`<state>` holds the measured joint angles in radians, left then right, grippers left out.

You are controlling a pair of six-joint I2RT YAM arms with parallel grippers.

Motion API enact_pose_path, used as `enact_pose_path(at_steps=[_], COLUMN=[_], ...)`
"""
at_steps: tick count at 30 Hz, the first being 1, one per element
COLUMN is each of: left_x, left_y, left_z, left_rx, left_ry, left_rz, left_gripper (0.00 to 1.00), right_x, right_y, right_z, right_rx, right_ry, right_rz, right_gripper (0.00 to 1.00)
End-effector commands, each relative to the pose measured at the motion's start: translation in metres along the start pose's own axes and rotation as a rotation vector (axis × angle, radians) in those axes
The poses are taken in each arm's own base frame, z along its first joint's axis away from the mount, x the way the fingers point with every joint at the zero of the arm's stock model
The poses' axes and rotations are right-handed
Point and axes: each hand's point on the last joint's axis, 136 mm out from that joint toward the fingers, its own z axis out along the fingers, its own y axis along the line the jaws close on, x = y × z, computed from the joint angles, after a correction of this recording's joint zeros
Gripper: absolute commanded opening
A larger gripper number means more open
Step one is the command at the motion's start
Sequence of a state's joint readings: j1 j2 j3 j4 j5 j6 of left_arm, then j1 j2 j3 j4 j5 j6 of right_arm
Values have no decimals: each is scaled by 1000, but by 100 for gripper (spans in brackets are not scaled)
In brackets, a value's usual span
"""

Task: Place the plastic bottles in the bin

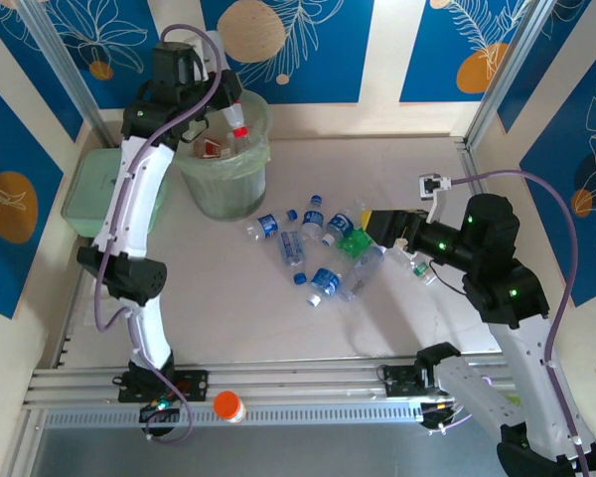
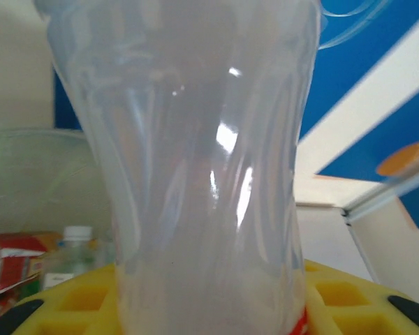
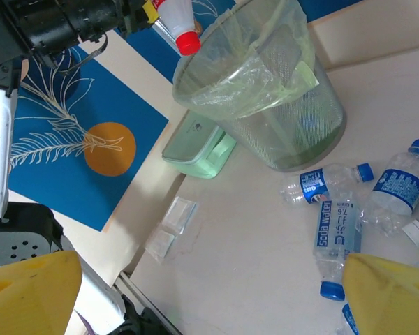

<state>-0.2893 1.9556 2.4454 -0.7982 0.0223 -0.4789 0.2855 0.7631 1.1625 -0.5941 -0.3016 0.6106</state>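
Note:
My left gripper [image 1: 225, 99] hangs over the bin [image 1: 223, 184], shut on a clear plastic bottle [image 1: 240, 124] that points its red cap down. Up close in the left wrist view, that bottle [image 2: 202, 160] sits between the yellow fingers [image 2: 77, 300]. It also appears in the right wrist view, the bottle [image 3: 176, 17] above the bin [image 3: 293, 132]. Other bottles lie inside the bin [image 2: 14, 265]. My right gripper [image 1: 363, 231] is open over several plastic bottles [image 1: 291, 248] on the table, one of them green [image 1: 353, 241]. Between its fingers [image 3: 391, 293] is bare table, with a soda-water bottle [image 3: 334, 234] beside one finger.
A flat green lidded box [image 1: 99, 189] lies left of the bin. An orange-capped white item [image 1: 228, 405] rests on the metal rails at the near edge. Small clear packets [image 3: 171, 227] lie on the table near the wall.

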Motion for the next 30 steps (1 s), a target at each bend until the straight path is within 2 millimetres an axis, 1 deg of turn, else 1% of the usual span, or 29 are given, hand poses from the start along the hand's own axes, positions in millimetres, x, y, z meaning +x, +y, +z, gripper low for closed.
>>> enact_pose_path(at_steps=[1,3,6,10,15,19,21,23,26,30], left_x=[4,6,9,21,44,67,78,88,100,111], left_y=[30,35,45,58,81,93,99,105,116,131], left_z=[16,28,38,54,77,93,100,106,112,120], left_rx=[-90,-77,-85,-116,-165,-194,-212,-231,-261,-281], left_ry=[18,27,38,67,136,198,227,251,282,316], left_rz=[-75,-90,-131,-189,-286,-341,-348,-356,-386,-432], left_gripper=[42,42,42,43,45,46,48,50,54,59], right_x=[7,8,8,7,11,12,13,14,16,17], right_y=[-12,-13,-16,-20,-27,-32,-34,-35,-44,-49], right_z=[4,8,13,17,21,21,22,23,25,27], right_rx=[35,29,30,42,61,81,88,90,127,145], right_ry=[21,34,47,47,56,56,57,59,68,79], right_rz=[25,44,66,80,97,98,100,95,80,81], right_gripper=[96,96,96,96,96,96,96,96,96,95])
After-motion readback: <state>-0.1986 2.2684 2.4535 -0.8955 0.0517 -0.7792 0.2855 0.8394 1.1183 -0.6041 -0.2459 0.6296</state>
